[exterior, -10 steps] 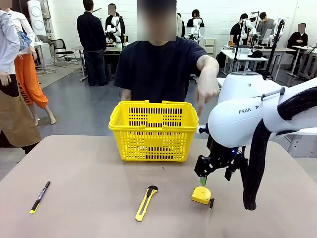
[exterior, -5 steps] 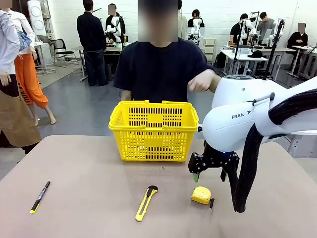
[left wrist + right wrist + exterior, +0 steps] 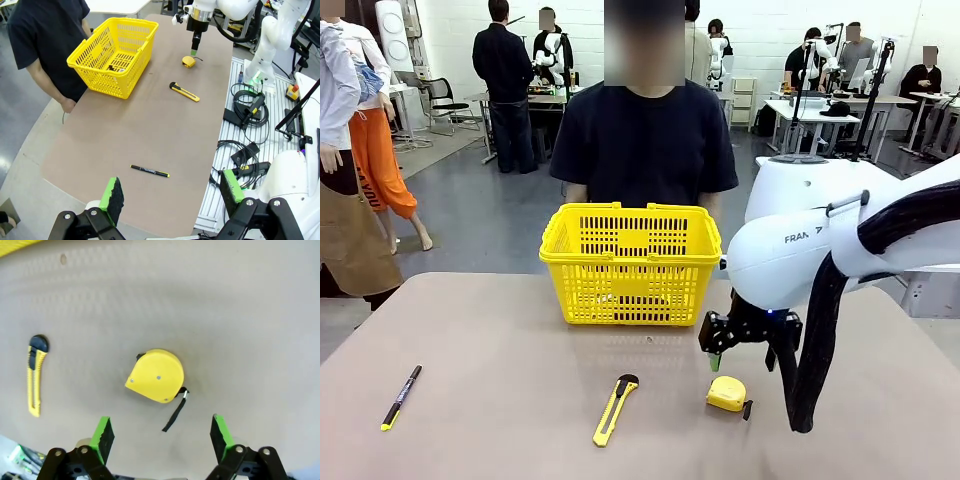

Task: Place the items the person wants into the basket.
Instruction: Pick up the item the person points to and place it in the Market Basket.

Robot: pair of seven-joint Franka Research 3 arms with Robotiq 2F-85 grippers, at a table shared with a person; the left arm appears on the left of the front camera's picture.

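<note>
Right jaws (image 3: 740, 352) wide open and holding nothing, hanging just above the small, round, yellow plastic tape measure (image 3: 156, 375), not touching it. From the right wrist view, tape measure a little ahead of the two green pads (image 3: 103, 436) and nearly in the middle of the gap, a bit closer to one side than the other. Lying flat on the smooth brown table (image 3: 490, 400), round edge on one side, flat edge on the other, with a thin black strap (image 3: 174, 416) trailing back toward the jaws. Looks hard and smooth, so likely easy to pinch across its flat faces or its short width, but could slide if squeezed on the round edge. Next move probably a small push forward and then straight down. Left jaws (image 3: 170, 196) also wide open and empty, far back from everything, so the right arm by far the nearer one. Big bright yellow plastic basket (image 3: 630, 262) with grid holes in its walls waiting past the tape measure, with something dark already lying inside. Long yellow and black knife (image 3: 614, 409) off to one side of the right jaws, thin black pen with a yellow tip (image 3: 400, 397) much farther away. Person in a dark blue T-shirt (image 3: 645, 140) standing behind the basket.
</note>
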